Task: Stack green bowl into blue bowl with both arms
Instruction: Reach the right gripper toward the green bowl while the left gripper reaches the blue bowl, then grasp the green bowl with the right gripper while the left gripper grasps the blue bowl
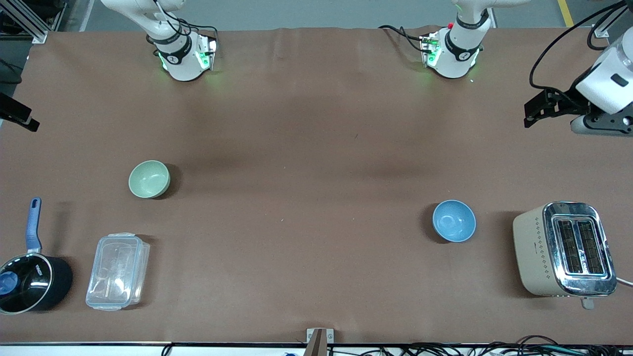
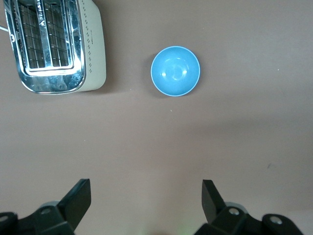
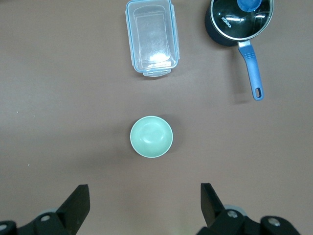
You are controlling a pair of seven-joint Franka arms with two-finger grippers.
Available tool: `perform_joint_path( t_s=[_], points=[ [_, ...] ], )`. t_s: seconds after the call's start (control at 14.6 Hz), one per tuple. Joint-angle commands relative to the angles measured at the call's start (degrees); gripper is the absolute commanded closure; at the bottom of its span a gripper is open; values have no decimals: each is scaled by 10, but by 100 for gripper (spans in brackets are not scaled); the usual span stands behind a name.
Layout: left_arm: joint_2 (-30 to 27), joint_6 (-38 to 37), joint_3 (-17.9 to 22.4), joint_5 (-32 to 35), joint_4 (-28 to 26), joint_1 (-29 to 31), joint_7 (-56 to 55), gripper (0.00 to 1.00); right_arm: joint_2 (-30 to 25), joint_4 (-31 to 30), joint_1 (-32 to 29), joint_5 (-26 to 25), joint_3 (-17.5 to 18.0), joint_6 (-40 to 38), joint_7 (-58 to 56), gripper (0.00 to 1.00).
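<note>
So nothing's been grabbed yet, this looks like the very start of the job. The green bowl (image 1: 149,179) sits upright on the counter (image 1: 306,163) toward the right arm's end, a bit farther from the front camera than the clear plastic container (image 1: 117,271) and the black saucepan (image 1: 30,282). The blue bowl (image 1: 454,221) is well apart from it, toward the left arm's end, just beside the toaster (image 1: 564,248).

The right end effector (image 3: 142,205) hangs high over bare counter near the green bowl, fingers spread wide and empty. The left end effector (image 2: 145,200) does the same near the blue bowl, also wide and empty.

My guess for the next move: the right arm drops down and pinches the green bowl's rim, then carries it across, maybe with a handoff, since the blue bowl is a long reach away.
</note>
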Motion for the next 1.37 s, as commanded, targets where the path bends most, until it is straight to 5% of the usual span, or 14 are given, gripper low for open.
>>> perform_joint_path(
  t_s=[0.0, 0.27, 0.82, 1.3],
  points=[
    [77, 52, 4, 1, 22, -2, 2, 0, 2, 3, -8, 1, 10, -12, 5, 0],
    [178, 173, 3, 42, 6, -5, -3, 0, -1, -114, -6, -4, 10, 26, 0, 0],
    [325, 384, 1, 37, -50, 1, -31, 2, -6, -458, -6, -14, 8, 408, -5, 0],
    [376, 392, 2, 40, -45, 2, -32, 66, 75, -526, -17, -14, 7, 570, -30, 0]
  ],
)
